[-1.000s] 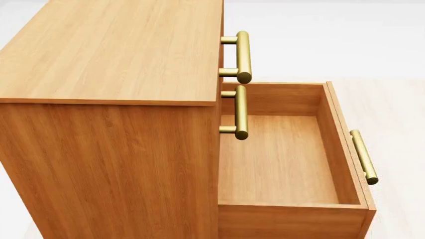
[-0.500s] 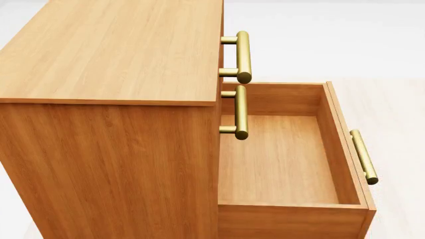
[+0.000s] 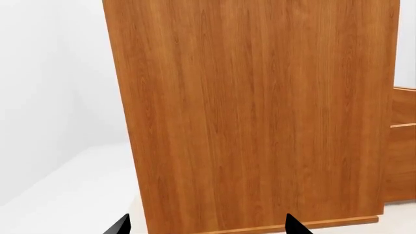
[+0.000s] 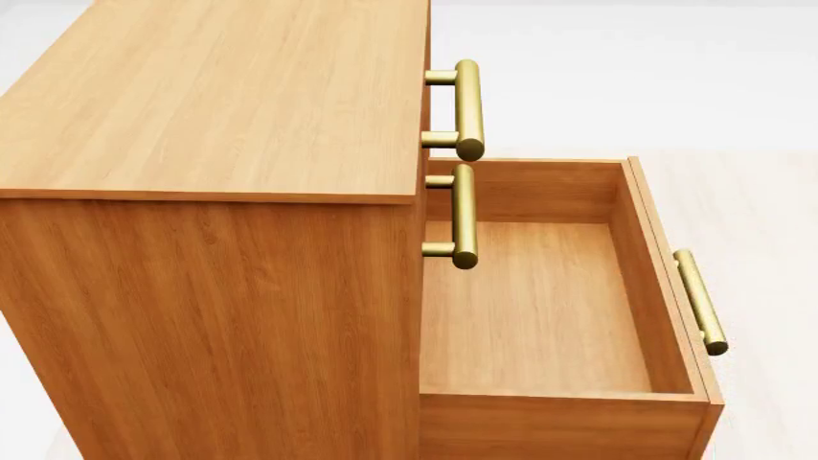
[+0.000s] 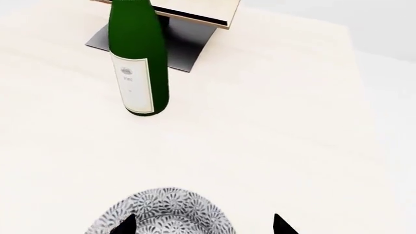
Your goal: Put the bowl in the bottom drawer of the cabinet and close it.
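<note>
1. Cabinet (image 4: 211,230) fills the head view from 9 o'clock to center; light orange-brown wood, top panel and near side panel visible.
2. Bottom drawer (image 4: 665,287) is pulled fully out toward 3 o'clock; wooden tray open, inside bare.
3. Bottom drawer's brass bar handle (image 4: 700,302) sits on the outer face of its front, at about 3 o'clock.
4. Two upper drawer handles (image 4: 466,108) and (image 4: 462,216) stick out at the cabinet's front edge, one above the other, around 1 o'clock of center; both upper drawers shut.
5. Bowl (image 5: 165,212) shows only in the right wrist view: dark grey and white speckled pattern, resting on the pale table (image 5: 279,122), outside the drawer.
6. Right hand (image 5: 202,225): two dark fingertips spread apart, one over the bowl's edge and one beside it, not clamped on it.
7. Green wine bottle (image 5: 136,58) with a white label stands upright on the table, well beyond the bowl.
8. Pale wooden slanted rack (image 5: 188,10) on a dark base sits just behind the bottle.
9. Left hand (image 3: 206,226): fingertips apart, holding nothing, facing the cabinet's plain side panel close up.
10. Neither hand shows in the head view.
</note>
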Tool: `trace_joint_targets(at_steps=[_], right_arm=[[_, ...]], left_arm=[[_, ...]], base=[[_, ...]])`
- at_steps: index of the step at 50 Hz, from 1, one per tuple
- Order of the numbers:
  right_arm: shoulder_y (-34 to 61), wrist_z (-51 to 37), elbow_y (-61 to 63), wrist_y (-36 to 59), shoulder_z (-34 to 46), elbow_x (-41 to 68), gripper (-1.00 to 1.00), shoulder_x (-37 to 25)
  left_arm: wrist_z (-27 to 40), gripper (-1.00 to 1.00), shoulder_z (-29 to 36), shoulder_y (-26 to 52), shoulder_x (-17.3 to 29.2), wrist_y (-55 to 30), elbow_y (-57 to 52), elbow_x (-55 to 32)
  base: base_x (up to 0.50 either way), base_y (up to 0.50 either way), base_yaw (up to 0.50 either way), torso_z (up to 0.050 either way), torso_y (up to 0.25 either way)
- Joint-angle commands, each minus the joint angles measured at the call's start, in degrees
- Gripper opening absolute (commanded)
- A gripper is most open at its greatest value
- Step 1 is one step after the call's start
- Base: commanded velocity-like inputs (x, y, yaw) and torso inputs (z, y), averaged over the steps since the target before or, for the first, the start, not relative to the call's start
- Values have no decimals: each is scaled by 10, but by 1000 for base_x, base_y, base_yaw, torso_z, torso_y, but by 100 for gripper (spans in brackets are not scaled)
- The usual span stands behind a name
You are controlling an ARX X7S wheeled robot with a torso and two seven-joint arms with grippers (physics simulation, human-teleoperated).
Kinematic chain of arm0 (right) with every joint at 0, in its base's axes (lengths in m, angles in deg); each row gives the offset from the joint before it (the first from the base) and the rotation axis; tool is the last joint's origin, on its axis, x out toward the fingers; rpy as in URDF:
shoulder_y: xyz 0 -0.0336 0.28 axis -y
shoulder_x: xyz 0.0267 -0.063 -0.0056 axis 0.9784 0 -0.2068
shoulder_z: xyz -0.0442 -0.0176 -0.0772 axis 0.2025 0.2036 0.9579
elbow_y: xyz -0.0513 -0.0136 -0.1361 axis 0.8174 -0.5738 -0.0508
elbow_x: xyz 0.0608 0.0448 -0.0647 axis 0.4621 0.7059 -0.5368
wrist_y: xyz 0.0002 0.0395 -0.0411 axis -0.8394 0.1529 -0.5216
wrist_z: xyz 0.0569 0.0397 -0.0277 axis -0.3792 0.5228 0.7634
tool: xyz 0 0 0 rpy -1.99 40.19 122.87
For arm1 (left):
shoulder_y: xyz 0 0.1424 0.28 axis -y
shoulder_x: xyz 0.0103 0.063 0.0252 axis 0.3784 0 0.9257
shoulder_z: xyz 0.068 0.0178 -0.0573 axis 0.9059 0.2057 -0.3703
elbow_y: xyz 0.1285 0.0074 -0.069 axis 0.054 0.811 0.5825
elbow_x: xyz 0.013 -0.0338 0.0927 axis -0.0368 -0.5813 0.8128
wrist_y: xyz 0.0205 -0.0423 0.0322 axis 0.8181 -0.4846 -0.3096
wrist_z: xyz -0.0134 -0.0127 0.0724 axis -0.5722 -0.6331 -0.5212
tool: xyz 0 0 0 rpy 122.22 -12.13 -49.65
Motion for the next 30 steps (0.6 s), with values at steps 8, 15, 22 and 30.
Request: trace_joint_targets(at_steps=[8, 15, 22, 30], right_arm=[[0, -15, -20, 2, -10, -4, 100, 2], [3, -20, -42, -1, -22, -3, 100, 1], [9, -22, -59, 0, -34, 1, 100, 0], [15, -10, -90, -1, -40, 9, 100, -3]], left_arm=[[1, 100, 2, 5, 1, 8, 11, -3], [2, 100, 2, 5, 3, 8, 11, -3], [3, 100, 3, 4, 3, 7, 9, -3], [5, 100, 5, 5, 3, 5, 8, -1]], base=[[0, 0, 0, 0, 0], [0, 0, 0, 0, 0], [0, 0, 0, 0, 0], [0, 0, 0, 0, 0]])
